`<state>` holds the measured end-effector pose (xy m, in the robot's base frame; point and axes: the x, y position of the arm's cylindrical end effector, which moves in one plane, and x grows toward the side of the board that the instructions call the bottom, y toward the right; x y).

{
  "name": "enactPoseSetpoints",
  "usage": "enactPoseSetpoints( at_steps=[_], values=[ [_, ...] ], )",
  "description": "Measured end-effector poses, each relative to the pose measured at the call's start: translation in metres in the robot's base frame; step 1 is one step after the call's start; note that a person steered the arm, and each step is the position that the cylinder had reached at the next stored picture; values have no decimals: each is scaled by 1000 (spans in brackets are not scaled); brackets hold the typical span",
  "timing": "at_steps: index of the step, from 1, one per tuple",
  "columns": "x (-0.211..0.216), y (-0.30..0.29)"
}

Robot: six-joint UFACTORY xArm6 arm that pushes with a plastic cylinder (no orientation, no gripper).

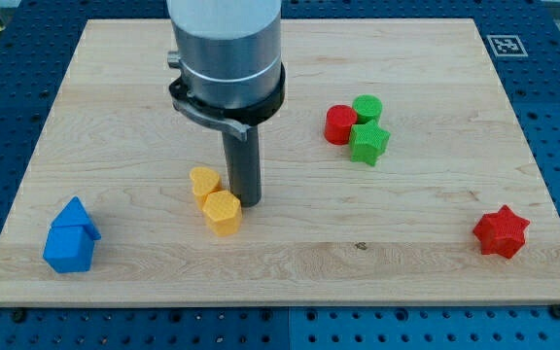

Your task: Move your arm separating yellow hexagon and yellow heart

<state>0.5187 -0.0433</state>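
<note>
The yellow heart and the yellow hexagon lie touching each other left of the board's middle, the hexagon below and right of the heart. My tip rests on the board just right of the pair, close against the hexagon's upper right side. The rod rises from there to the arm's wide body at the view's top.
A blue cube and a blue triangle touching behind it sit near the board's bottom left. A red cylinder, a green cylinder and a green star cluster right of centre. A red star lies at the bottom right. The wooden board ends near the view's bottom.
</note>
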Motion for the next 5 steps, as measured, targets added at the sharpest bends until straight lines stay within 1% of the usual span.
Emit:
enactPoseSetpoints(
  at_steps=[4, 5],
  values=[
    [4, -27],
    [1, 6]
  ],
)
